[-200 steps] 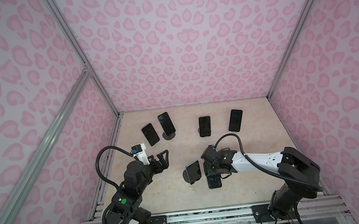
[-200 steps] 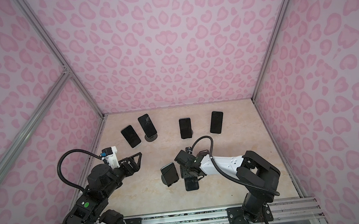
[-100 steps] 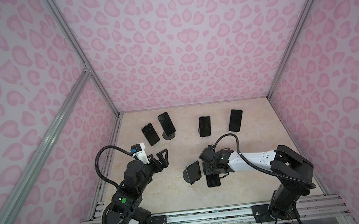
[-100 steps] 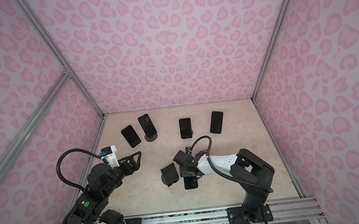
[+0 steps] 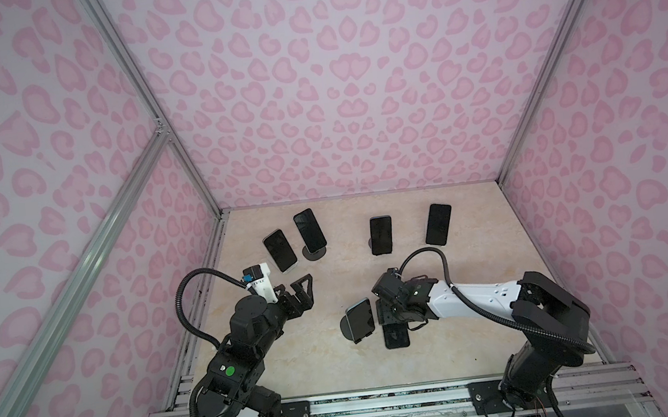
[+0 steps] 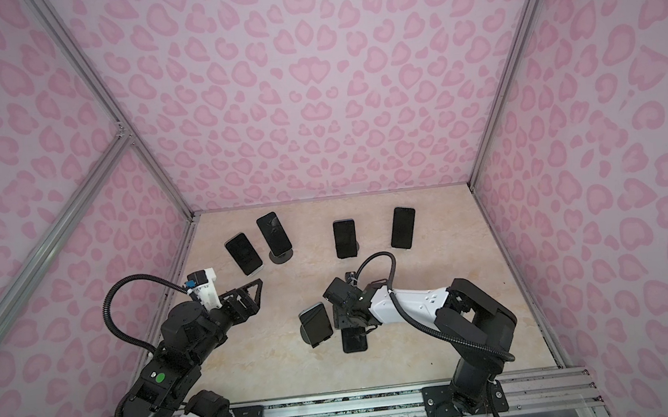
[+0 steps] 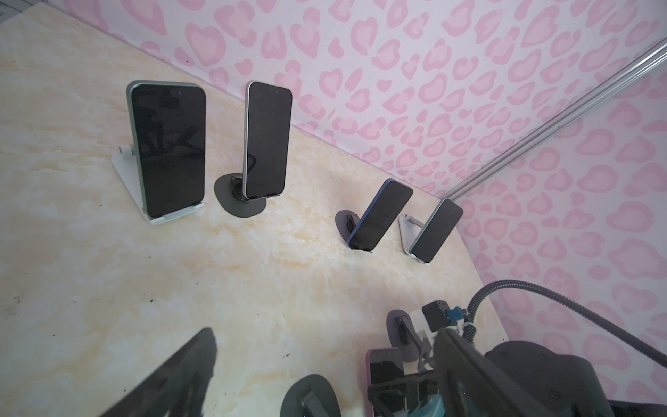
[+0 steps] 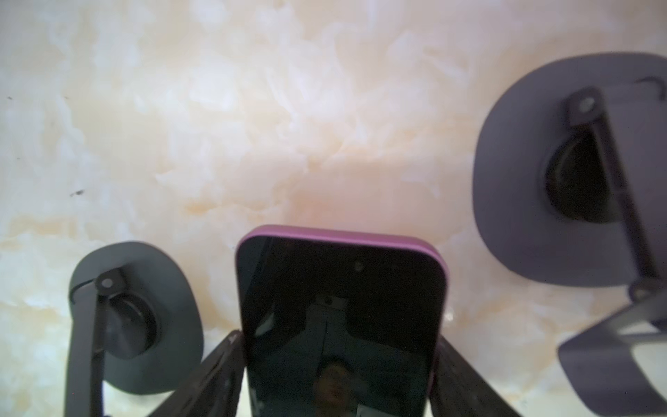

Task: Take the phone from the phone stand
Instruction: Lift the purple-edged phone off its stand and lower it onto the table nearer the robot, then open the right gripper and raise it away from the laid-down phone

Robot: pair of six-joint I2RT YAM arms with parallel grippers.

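The phone [image 8: 343, 307], black-screened with a pink edge, lies low on the marble table near the front middle; both top views show it [image 5: 396, 336] [image 6: 354, 340]. My right gripper [image 8: 339, 339] straddles its far half. One finger stands along each long side, with only thin pale slivers between finger and phone. Beside it stands the grey phone stand [image 8: 534, 224], its holder plate bare. The left wrist view shows that stand [image 7: 393, 321] too, but my right arm hides it in both top views. My left gripper [image 5: 305, 291] hovers open and holds nothing, left of the middle.
A dark round-based stand [image 8: 162, 289] on the phone's other side carries another phone [image 5: 360, 319]. Several more phones on stands line the back [image 5: 280, 250] [image 5: 438, 223]. Pink patterned walls close three sides. The metal rail [image 5: 384, 405] runs along the front.
The right arm's elbow has drifted slightly left while the gripper stayed over the phone. The phone has moved slightly left and back. The left arm has risen slightly.
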